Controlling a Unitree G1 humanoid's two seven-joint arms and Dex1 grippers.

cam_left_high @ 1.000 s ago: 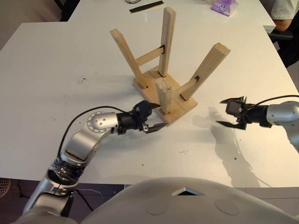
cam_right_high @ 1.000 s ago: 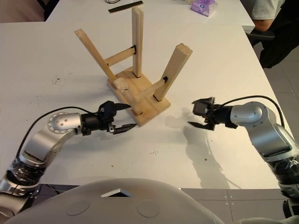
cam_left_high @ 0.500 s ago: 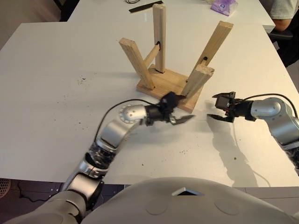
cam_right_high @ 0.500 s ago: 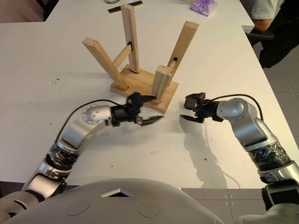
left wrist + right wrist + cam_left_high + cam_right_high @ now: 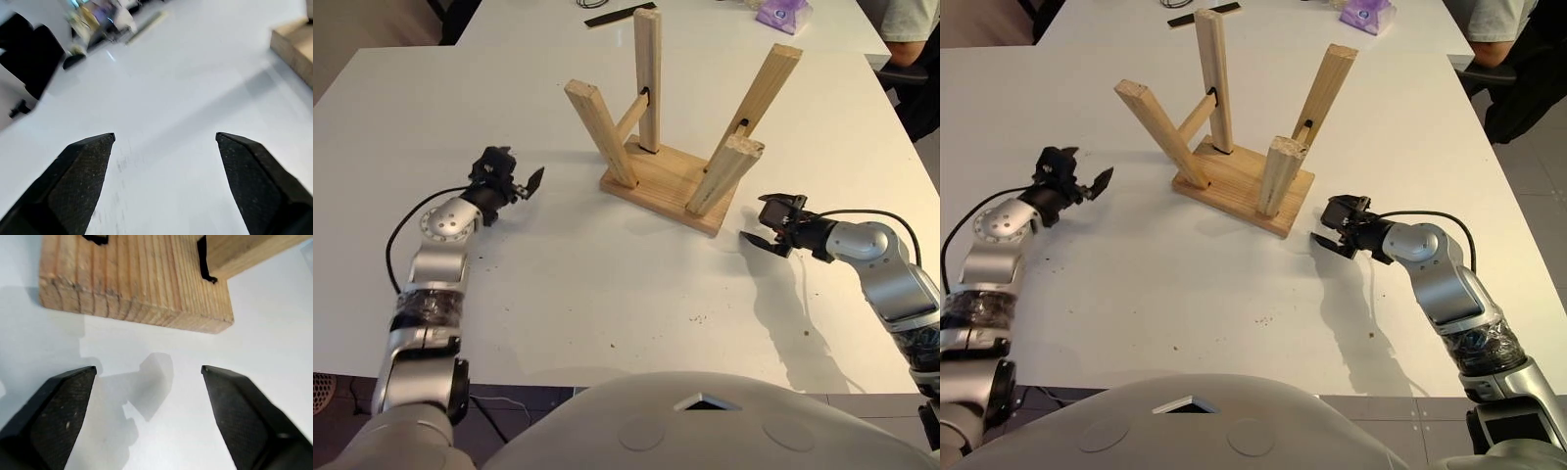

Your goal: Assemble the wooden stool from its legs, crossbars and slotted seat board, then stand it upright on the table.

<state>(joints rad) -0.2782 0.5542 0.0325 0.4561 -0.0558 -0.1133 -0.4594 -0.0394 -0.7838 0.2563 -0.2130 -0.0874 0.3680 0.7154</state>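
Observation:
The wooden stool stands upside down mid-table, its seat board (image 5: 658,182) flat on the white surface and its legs (image 5: 648,78) pointing up, joined by crossbars (image 5: 628,115). My left gripper (image 5: 521,166) hovers open and empty well to the left of the stool. My right gripper (image 5: 756,220) is open just off the board's near right corner (image 5: 132,279), a small gap from the wood, holding nothing. In the left wrist view the open fingers (image 5: 83,186) frame bare table, with the board's corner (image 5: 296,49) at the edge.
Across a seam lies a second table carrying a black strip (image 5: 620,14) and a purple packet (image 5: 783,14). A person's sleeve (image 5: 911,18) and a dark chair (image 5: 913,83) show at the far right. Dark specks (image 5: 487,166) dot the table (image 5: 607,294) on the left.
The stool was turned about its board a second ago and has since stayed still. My left gripper pulled back from the board's front to the far left. My right gripper came slightly nearer the corner.

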